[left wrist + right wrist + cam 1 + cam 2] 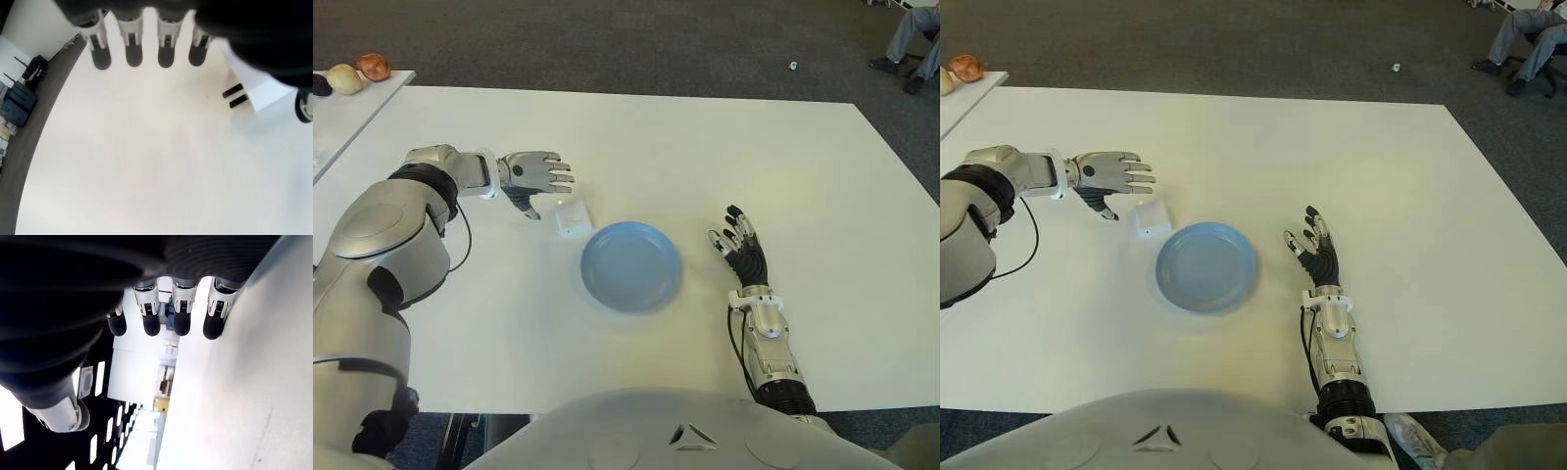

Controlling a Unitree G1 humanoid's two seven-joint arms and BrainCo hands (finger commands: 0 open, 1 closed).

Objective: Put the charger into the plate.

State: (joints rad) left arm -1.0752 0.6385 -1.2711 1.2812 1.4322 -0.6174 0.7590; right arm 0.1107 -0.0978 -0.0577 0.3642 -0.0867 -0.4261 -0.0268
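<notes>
White charger (573, 217) on the desk (783, 166) left of centre, just beside the blue plate (631, 265), left hand (532, 175) above it with fingers spread, holding nothing, right hand (740, 247) lower right, fingers extended and empty

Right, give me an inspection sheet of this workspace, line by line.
Surface: white table, mostly bare.
Job's things: white charger on the table, just left of the blue plate, apart from it; plate holds nothing.
Clutter: nothing seen on this table.
Hands: left hand open, beside the charger, not gripping; right hand open, right of the plate.
Cables: black cable along the left arm.
Surroundings: dark carpet; side table with round items; seated person's legs.
</notes>
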